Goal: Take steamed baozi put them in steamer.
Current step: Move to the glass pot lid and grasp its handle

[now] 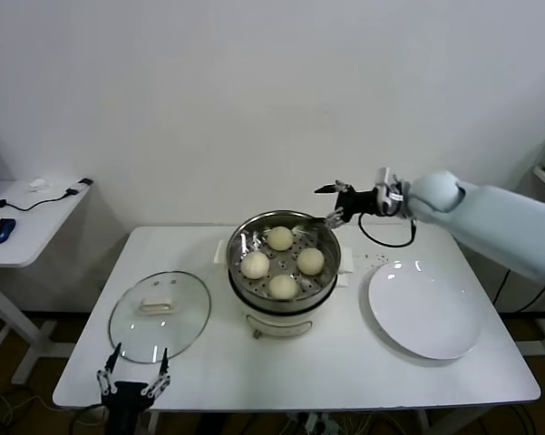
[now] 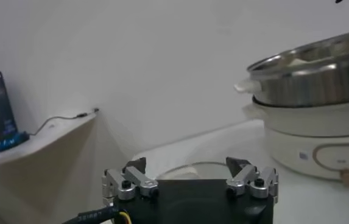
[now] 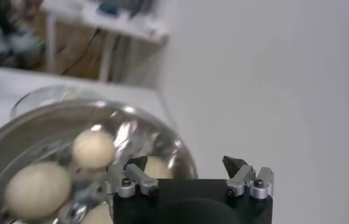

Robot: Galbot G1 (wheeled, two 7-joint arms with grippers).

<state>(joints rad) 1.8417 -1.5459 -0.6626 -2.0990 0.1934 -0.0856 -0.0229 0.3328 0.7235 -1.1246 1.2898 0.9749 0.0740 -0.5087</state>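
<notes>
Steamed baozi (image 1: 282,263): I count four, all on perforated tray inside steamer (image 1: 242,290), mid-table (image 1: 345,362). Right gripper (image 1: 330,204) hangs above steamer's far right rim, jaws apart, nothing between them; right wrist view shows buns just below. Left gripper (image 1: 134,372) hovers above table's near left edge, jaws apart, empty, just in front of glass lid (image 1: 160,316). White plate (image 1: 424,309) lies right of steamer, apart from it.

Steamer (image 1: 283,263) mid-table, open-topped, four baozi (image 1: 282,262) filling its tray, glass lid (image 1: 160,315) left, plate (image 1: 424,310) right
</notes>
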